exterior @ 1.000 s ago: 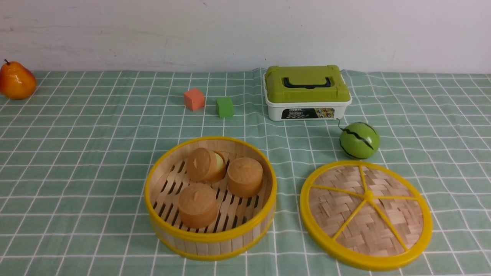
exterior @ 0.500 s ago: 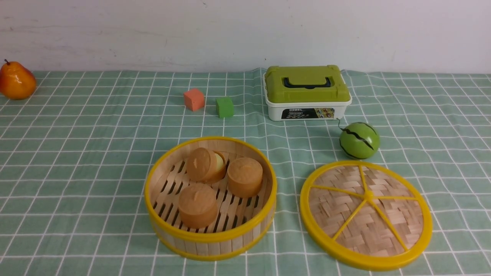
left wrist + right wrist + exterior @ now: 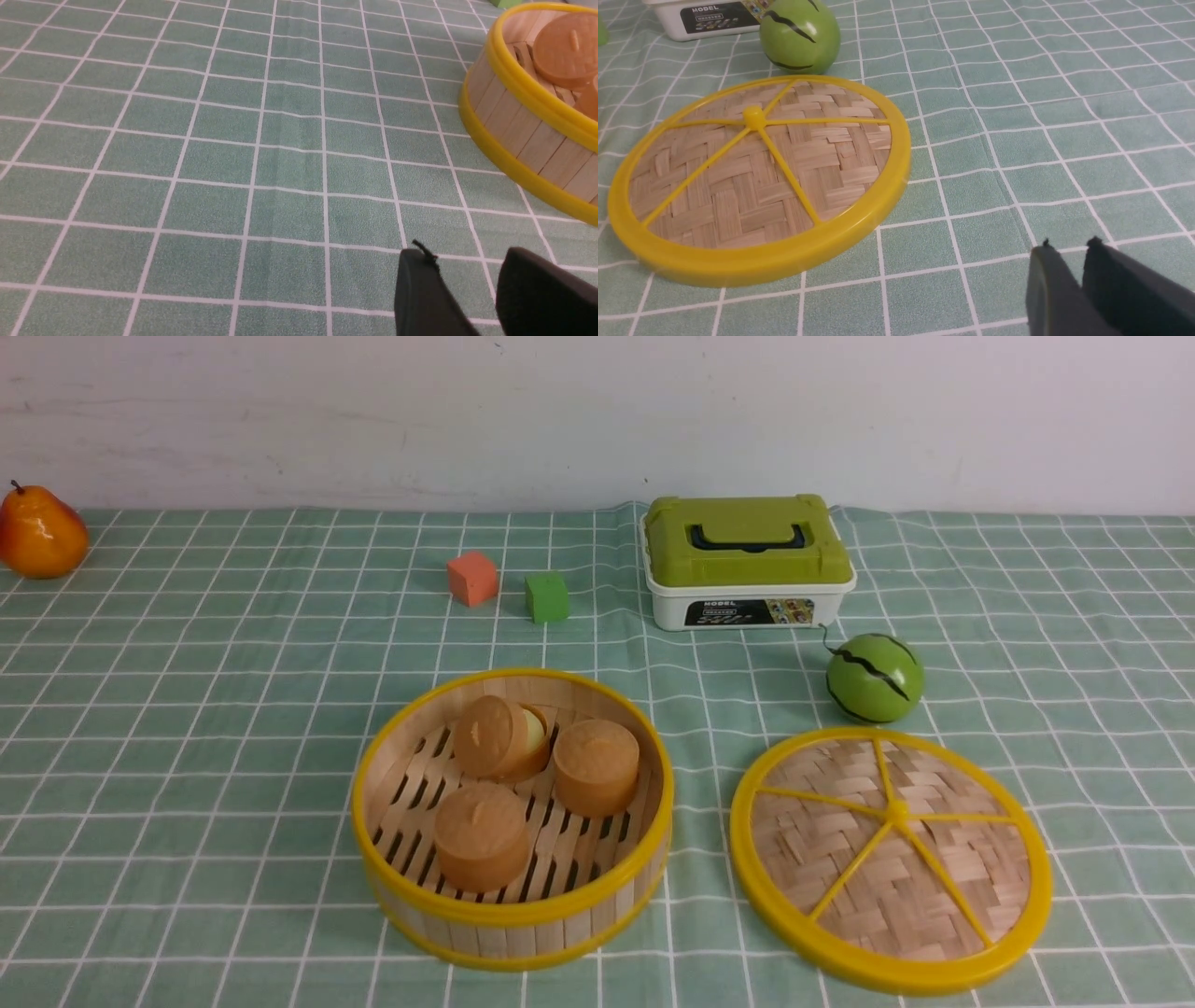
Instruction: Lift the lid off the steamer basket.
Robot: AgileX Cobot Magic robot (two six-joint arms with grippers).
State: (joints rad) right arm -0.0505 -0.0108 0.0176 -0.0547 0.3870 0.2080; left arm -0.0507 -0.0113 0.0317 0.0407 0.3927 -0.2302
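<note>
The flat round woven-bamboo lid with its yellow rim and spokes (image 3: pixel 892 859) lies on the green checked tablecloth (image 3: pixel 187 709) just right of the open, slat-walled steamer basket (image 3: pixel 512 817), apart from it, so the task looks done. The left gripper (image 3: pixel 472 289) and right gripper (image 3: pixel 1073 280) both sit low over bare cloth with their dark fingers partly open, pinching nothing. The remaining risk seems small: a careless sweep of the right arm could nudge the lid against the nearby green toy watermelon (image 3: pixel 875 678) or back toward the basket.
</note>
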